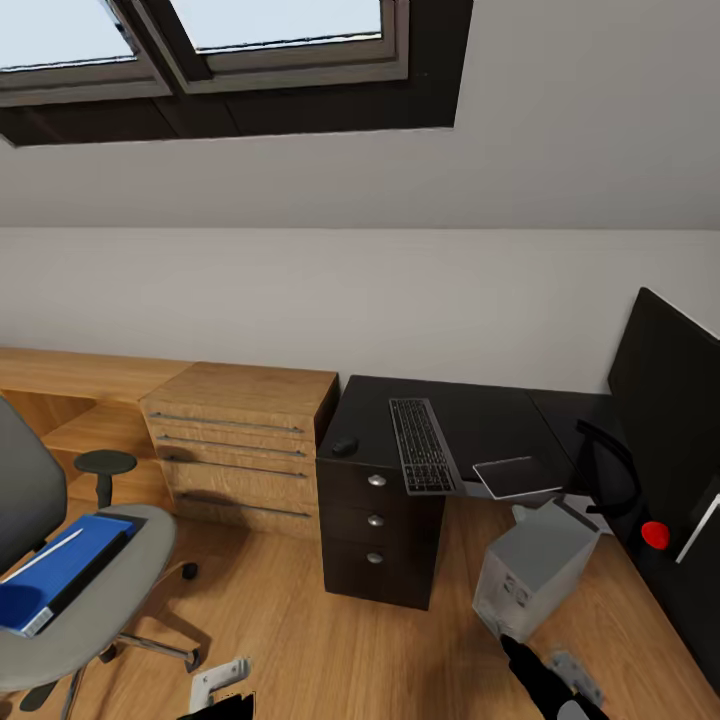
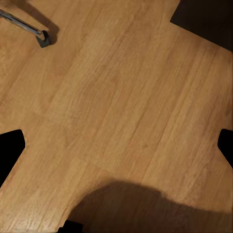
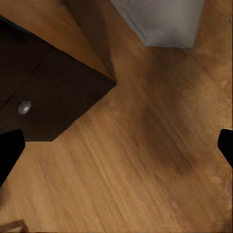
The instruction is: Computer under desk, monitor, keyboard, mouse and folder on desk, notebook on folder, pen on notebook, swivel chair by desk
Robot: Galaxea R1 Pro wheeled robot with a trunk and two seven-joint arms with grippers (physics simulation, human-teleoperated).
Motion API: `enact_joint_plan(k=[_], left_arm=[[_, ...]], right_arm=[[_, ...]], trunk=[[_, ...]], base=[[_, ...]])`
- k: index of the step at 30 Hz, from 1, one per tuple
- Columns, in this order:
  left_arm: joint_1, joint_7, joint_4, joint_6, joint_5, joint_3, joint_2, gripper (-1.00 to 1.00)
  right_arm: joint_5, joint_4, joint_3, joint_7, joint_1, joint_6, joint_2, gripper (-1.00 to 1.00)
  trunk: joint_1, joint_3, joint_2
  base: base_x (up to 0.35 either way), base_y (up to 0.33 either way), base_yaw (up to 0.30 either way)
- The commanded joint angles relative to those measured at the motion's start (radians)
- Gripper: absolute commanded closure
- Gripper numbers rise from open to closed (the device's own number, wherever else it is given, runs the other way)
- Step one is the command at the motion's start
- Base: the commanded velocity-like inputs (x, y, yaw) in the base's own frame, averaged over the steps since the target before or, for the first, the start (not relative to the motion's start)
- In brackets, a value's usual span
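Both tools spread wide over bare floor, computer [image 1: 535, 570] beside drawer unit [image 1: 380, 520], oak drawers [image 1: 240, 440] left.

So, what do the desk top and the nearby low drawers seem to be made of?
The desk top looks like glossy black laminate or lacquered board: smooth, dark, faintly reflective. The low drawers look like light oak wood or veneer, with visible grain and metal bar handles.

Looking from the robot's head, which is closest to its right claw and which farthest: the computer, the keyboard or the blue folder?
1. Computer: on the floor, just beyond the right claw.
2. Keyboard: farther back, on the desk.
3. Folder: far across, on the swivel chair.
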Motion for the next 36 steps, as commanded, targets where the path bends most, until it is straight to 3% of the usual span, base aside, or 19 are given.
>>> enact_joint_plan(k=[1, 4, 5, 9, 12, 18, 19, 21, 23, 28, 29, 31, 33, 36], left_arm=[[-0.001, 0.01, 0.014, -0.019, 0.009, -0.005, 0.001, -1.0], [-0.001, 0.011, 0.055, -0.062, 0.008, -0.008, 0.0, -1.0], [-0.001, 0.013, 0.088, -0.079, 0.008, -0.012, 0.0, -1.0], [-0.001, 0.015, 0.169, -0.098, 0.005, -0.028, -0.002, -1.0], [-0.001, 0.014, 0.22, -0.115, 0.005, -0.048, -0.003, -1.0], [-0.001, 0.014, 0.27, -0.208, 0.005, -0.072, -0.007, -1.0], [-0.001, 0.015, 0.293, -0.26, 0.006, -0.101, -0.015, -1.0], [-0.001, 0.015, 0.311, -0.276, 0.006, -0.12, -0.023, -1.0], [-0.001, 0.016, 0.352, -0.294, 0.004, -0.147, -0.044, -1.0], [-0.001, 0.016, 0.382, -0.303, 0.003, -0.16, -0.058, -1.0], [-0.001, 0.016, 0.387, -0.304, 0.003, -0.162, -0.06, -1.0], [-0.001, 0.016, 0.391, -0.305, 0.003, -0.163, -0.061, -1.0], [-0.001, 0.016, 0.395, -0.307, 0.003, -0.164, -0.063, -1.0], [-0.001, 0.016, 0.396, -0.308, 0.003, -0.164, -0.064, -1.0]], right_arm=[[0.023, 0.028, -0.007, 0.005, -0.001, -0.046, 0.005, -1.0], [0.09, 0.105, -0.007, 0.005, -0.001, -0.204, 0.02, -1.0], [0.121, 0.151, -0.007, 0.004, -0.001, -0.308, 0.031, -1.0], [0.153, 0.221, -0.009, 0.005, -0.001, -0.479, 0.046, -1.0], [0.164, 0.259, -0.01, 0.005, -0.001, -0.557, 0.052, -1.0], [0.178, 0.315, -0.01, 0.007, -0.001, -0.634, 0.063, -1.0], [0.19, 0.341, -0.009, 0.008, -0.001, -0.653, 0.066, -1.0], [0.201, 0.353, -0.009, 0.008, -0.001, -0.659, 0.066, -1.0], [0.242, 0.369, -0.007, 0.008, -0.001, -0.667, 0.067, -1.0], [0.339, 0.378, -0.004, 0.007, -0.001, -0.67, 0.069, -1.0], [0.383, 0.38, -0.004, 0.006, -0.001, -0.671, 0.07, -1.0], [0.422, 0.383, -0.004, 0.006, -0.001, -0.671, 0.07, -1.0], [0.491, 0.389, -0.003, 0.005, -0.001, -0.671, 0.072, -1.0], [0.517, 0.39, -0.002, 0.006, -0.001, -0.671, 0.075, -1.0]], trunk=[[-0.004, 0.002, 0.007], [-0.016, 0.012, 0.028], [-0.019, 0.015, 0.035], [-0.035, 0.027, 0.063], [-0.046, 0.037, 0.084], [-0.069, 0.056, 0.126], [-0.073, 0.059, 0.133], [-0.081, 0.065, 0.147], [-0.088, 0.071, 0.161], [-0.108, 0.087, 0.196], [-0.111, 0.09, 0.203], [-0.119, 0.096, 0.217], [-0.127, 0.103, 0.231], [-0.138, 0.112, 0.252]], base=[[0.0, 0.0, 0.0], [0.0, 0.0, 0.0], [0.0, 0.0, 0.0], [0.0, 0.0, 0.0], [0.0, 0.0, 0.0], [0.0, 0.0, 0.0], [0.0, 0.0, 0.0], [0.0, 0.0, 0.0], [0.0, 0.0, 0.0], [0.0, 0.0, 0.0], [0.0, 0.0, 0.0], [0.0, 0.0, 0.0], [0.0, 0.0, 0.0], [0.0, 0.0, 0.0]])
